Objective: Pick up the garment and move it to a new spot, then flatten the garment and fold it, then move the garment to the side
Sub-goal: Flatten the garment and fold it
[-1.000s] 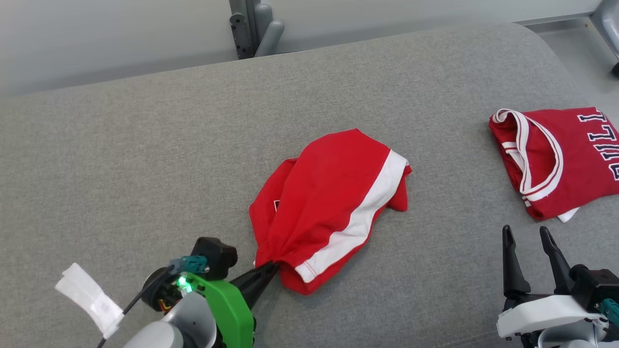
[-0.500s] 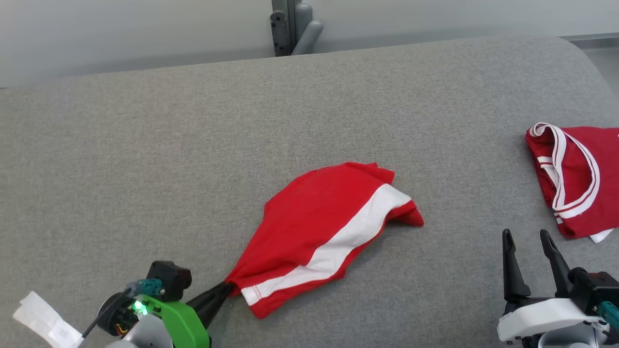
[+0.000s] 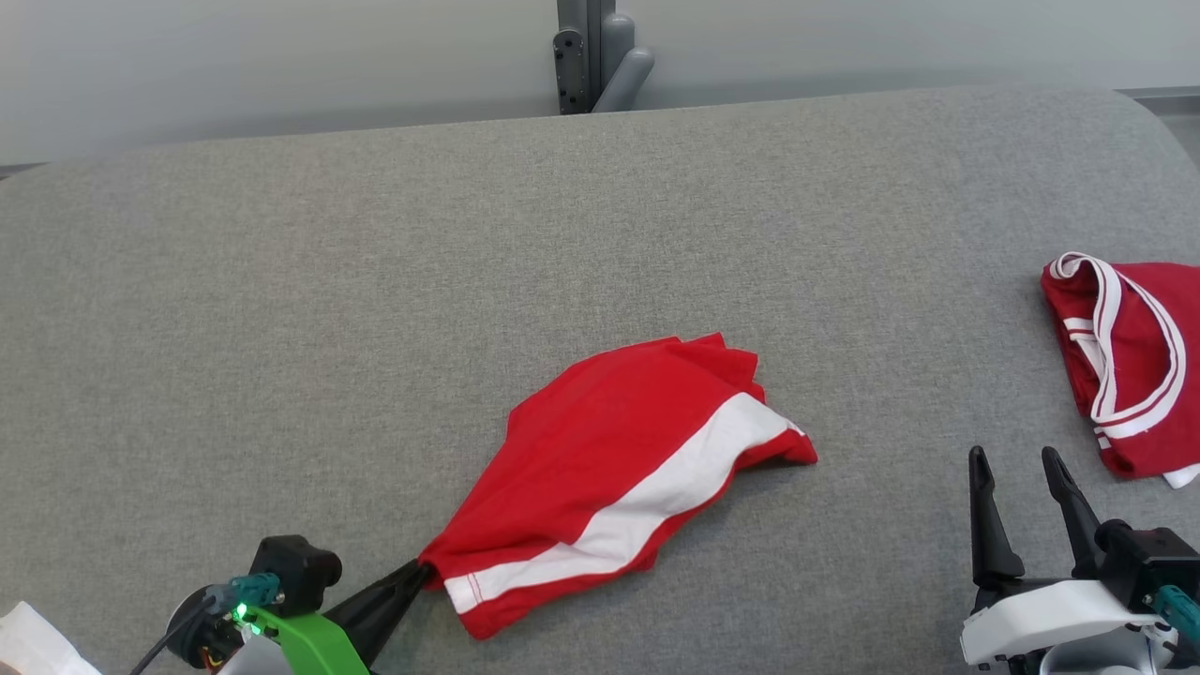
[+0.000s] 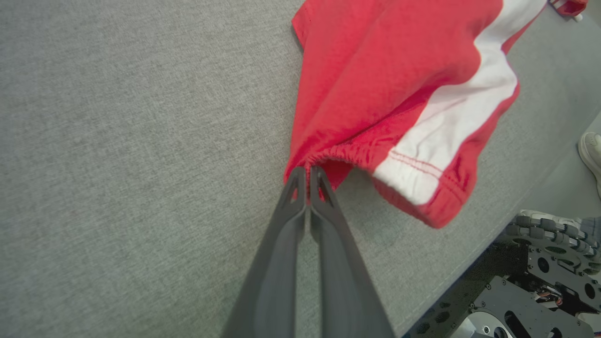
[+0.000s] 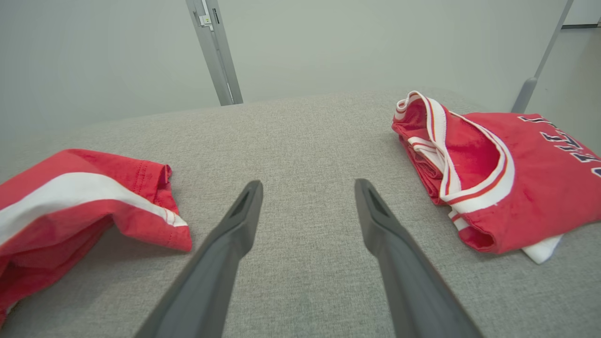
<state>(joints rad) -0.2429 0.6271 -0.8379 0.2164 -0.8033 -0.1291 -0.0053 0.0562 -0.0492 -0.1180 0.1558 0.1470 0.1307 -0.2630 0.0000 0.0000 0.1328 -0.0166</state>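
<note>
Two red pieces of clothing lie on the grey woven-fabric cushioned surface (image 3: 375, 281) before you. Your task piece, the crumpled red cloth garment (image 3: 619, 469) with a broad white stripe, sits near the middle of the surface, towards its near edge. It spreads in a loose fan that narrows to the lower left of the head view. Your left gripper (image 3: 422, 568) is clamped tight on that narrow end. The left wrist view shows its two dark fingers pressed together on the gathered red elastic hem (image 4: 338, 153), with the rest of the garment resting on the fabric beyond. Your right gripper (image 3: 1014, 459) is at the lower right, fingers spread wide with nothing between them. In the right wrist view it points across bare cushion, with the garment's far corner on one side and the folded red jersey (image 5: 507, 164) with white trim and dark lettering on the other. That jersey lies well apart from the garment. A pale shoe (image 4: 589, 150) shows on the floor past the surface's edge.
</note>
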